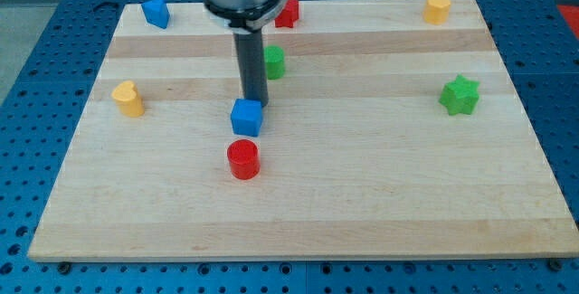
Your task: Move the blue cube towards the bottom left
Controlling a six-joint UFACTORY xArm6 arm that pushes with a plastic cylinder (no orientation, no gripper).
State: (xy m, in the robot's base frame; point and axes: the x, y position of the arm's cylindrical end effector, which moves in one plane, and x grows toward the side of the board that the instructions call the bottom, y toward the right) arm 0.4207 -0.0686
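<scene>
The blue cube (246, 117) sits left of the board's middle. My tip (254, 103) stands right at the cube's top right edge, touching or nearly touching it. A red cylinder (242, 160) stands just below the cube, a small gap apart. The rod hangs from the arm's head at the view's top.
A wooden board (362, 203) carries the other blocks: a blue block (156, 12) at top left, a red block (288, 13) at top middle, a green block (273, 61) behind the rod, a yellow heart-like block (128, 99) at left, a yellow block (437, 7) at top right, a green star (460, 95) at right.
</scene>
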